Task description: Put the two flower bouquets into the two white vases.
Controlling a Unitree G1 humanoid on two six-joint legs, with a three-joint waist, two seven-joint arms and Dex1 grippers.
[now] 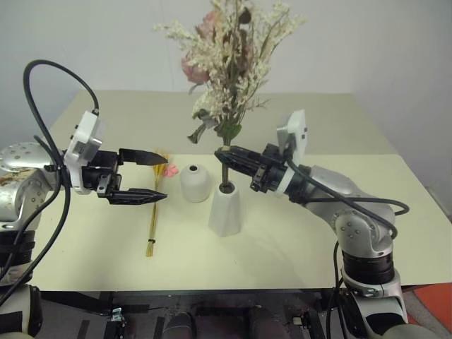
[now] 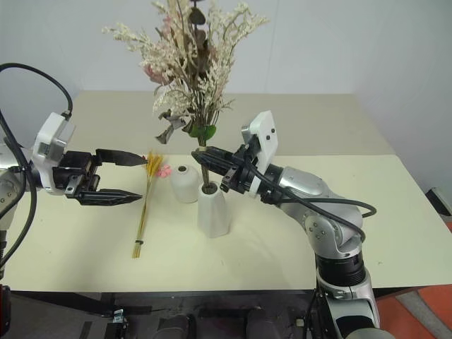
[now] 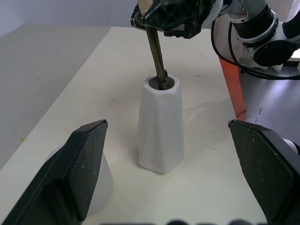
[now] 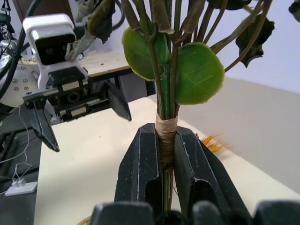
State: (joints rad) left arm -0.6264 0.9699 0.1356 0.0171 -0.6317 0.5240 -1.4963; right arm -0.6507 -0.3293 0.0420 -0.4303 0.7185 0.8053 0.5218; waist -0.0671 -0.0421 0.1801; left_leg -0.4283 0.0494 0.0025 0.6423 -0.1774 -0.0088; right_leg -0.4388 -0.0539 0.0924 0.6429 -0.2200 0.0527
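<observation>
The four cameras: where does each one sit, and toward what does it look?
Left eye view: on the head, looking down at the table, both arms showing.
Right eye view: beside it, same scene; right hand clamps the bushy bouquet.
Left wrist view: on the left arm, between its open fingers, facing the tall vase.
Right wrist view: along its fingers, shut on the bouquet's stem, facing the left hand.
Shared: stem.

Even, bright, soft light falls on the table (image 1: pixel 296 233); shadows beneath things are faint. No glare shows. In the right wrist view the near fingers (image 4: pixel 140 168) look slightly soft.
</observation>
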